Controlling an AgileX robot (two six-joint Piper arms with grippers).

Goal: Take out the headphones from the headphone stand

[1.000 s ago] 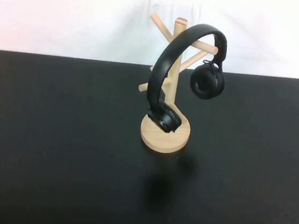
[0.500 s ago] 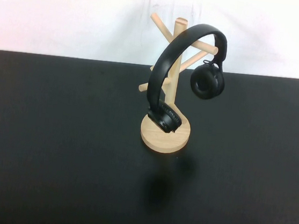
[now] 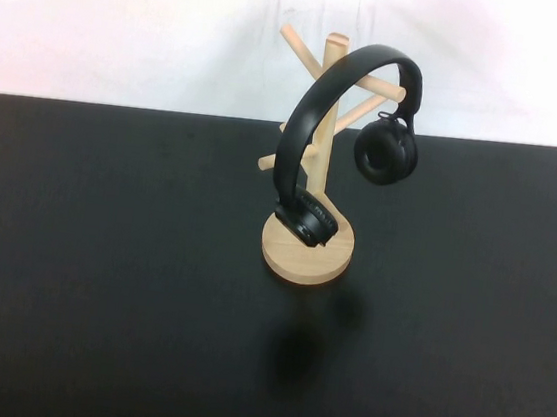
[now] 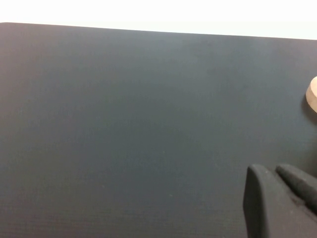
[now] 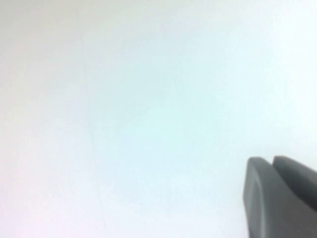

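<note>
Black covers the whole surface (image 3: 99,279), and behind its far edge is a plain white wall (image 3: 99,17).

One pair of headphones (image 3: 322,113) hangs on the one headphone stand (image 3: 308,250), near the middle of the far edge. The headband loops over the top pegs. One ear cup hangs in the air on the right side, and the other rests low down by the round wooden base. So the job has not started yet. The headphones are on the stand and nothing is touching them. All the work is left: reach, grab the band, lift it off the pegs.

I count two ear cups and about four pegs that show.

Both arms are well away. The left end effector (image 4: 277,193) hovers over bare surface toward the near left corner, with the base just peeking in at the side. The right end effector (image 5: 277,188) faces only white wall. Both are shut and empty.
</note>
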